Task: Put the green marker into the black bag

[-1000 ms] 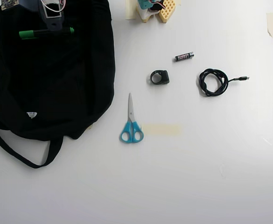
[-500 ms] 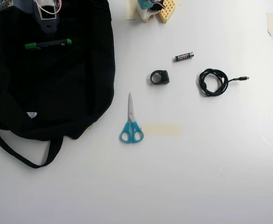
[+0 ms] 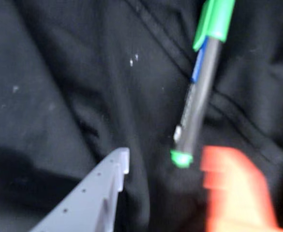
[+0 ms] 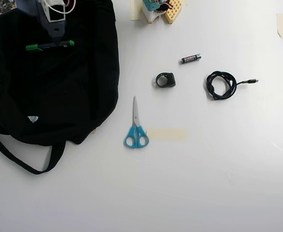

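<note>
Marker first: the green marker point(image 4: 50, 46) lies flat across the far part of the black bag point(image 4: 59, 92) in the overhead view, green cap to the left, small green tip to the right. Gripper point(image 3: 172, 176) released, jaws spread; in the wrist view the marker point(image 3: 198, 94) lies on the fabric clear of both, its green tip between the grey finger on the left and the orange finger on the right, touching neither. Right of the bag on the white table point(image 4: 204, 183): blue-handled scissors point(image 4: 136, 125), battery point(image 4: 191, 58), coiled cable point(image 4: 222, 85)
</note>
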